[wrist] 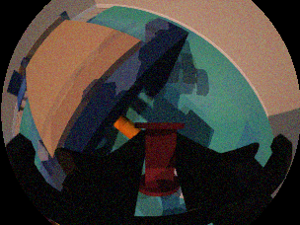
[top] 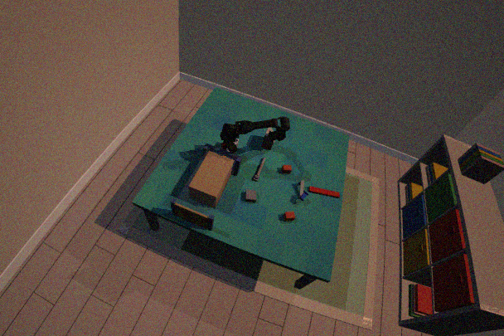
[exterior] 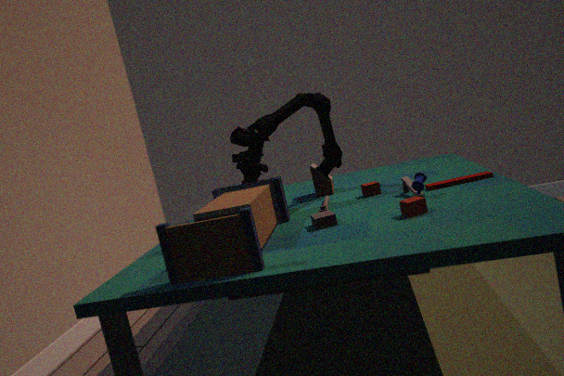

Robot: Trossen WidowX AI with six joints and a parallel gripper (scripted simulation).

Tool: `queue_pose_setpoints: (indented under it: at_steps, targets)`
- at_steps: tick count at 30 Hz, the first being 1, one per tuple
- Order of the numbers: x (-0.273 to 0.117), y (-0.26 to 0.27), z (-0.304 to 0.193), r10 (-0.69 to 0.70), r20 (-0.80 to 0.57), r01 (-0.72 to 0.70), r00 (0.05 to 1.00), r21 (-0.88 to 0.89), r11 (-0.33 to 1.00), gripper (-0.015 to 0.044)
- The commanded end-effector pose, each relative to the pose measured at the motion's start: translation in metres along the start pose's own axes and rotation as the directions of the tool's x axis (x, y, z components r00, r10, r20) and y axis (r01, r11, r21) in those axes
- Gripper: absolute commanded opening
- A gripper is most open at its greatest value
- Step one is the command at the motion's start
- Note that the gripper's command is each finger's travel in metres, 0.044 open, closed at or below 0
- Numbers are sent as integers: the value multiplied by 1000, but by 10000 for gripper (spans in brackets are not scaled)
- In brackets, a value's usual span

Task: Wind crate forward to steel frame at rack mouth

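Observation:
The tan crate [top: 211,177] [exterior: 262,213] [wrist: 64,64] sits in the rack and looks flat. Its front is close to the dark blue steel frame [top: 236,166] [exterior: 281,200] [wrist: 168,54] at the mouth; I cannot tell whether they touch. My gripper [top: 230,148] [exterior: 250,179] [wrist: 157,134] points down just outside that frame. It is shut on the dark red, flanged grip of the winch handle [wrist: 160,160]. An orange part [wrist: 126,126] shows between the frame and the fingers. The winch body and the handle's key are mostly hidden; I cannot see how the key sits.
On the green bench [top: 290,244] lie a pale long tool [top: 259,170], a grey block [top: 250,195] [exterior: 324,219], red blocks [top: 287,169] [top: 289,216] [exterior: 413,207], a red bar [top: 324,192] [exterior: 459,181] and a blue-and-pale tool [top: 301,193]. The rack's dark end panel [exterior: 211,247] faces the bench edge.

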State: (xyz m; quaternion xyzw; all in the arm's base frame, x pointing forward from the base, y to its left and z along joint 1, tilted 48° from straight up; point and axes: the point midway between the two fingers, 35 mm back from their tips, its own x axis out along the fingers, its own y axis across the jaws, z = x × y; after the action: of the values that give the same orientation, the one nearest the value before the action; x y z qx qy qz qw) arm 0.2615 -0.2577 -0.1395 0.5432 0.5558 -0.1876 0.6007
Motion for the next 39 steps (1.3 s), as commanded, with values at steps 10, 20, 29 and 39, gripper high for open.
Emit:
queue_pose_setpoints:
  at_steps: [10, 20, 29, 39]
  targets:
    - [-6, 13, -22, 10, -23, -10, 1000, 14, 1000, 0]
    - [-12, 19, -35, 11, -24, -10, 1000, 14, 1000, 0]
    - [-18, 22, -48, 11, -26, -10, 1000, 15, 1000, 0]
    - [-25, 23, -62, 10, -27, -10, 1000, 16, 1000, 0]
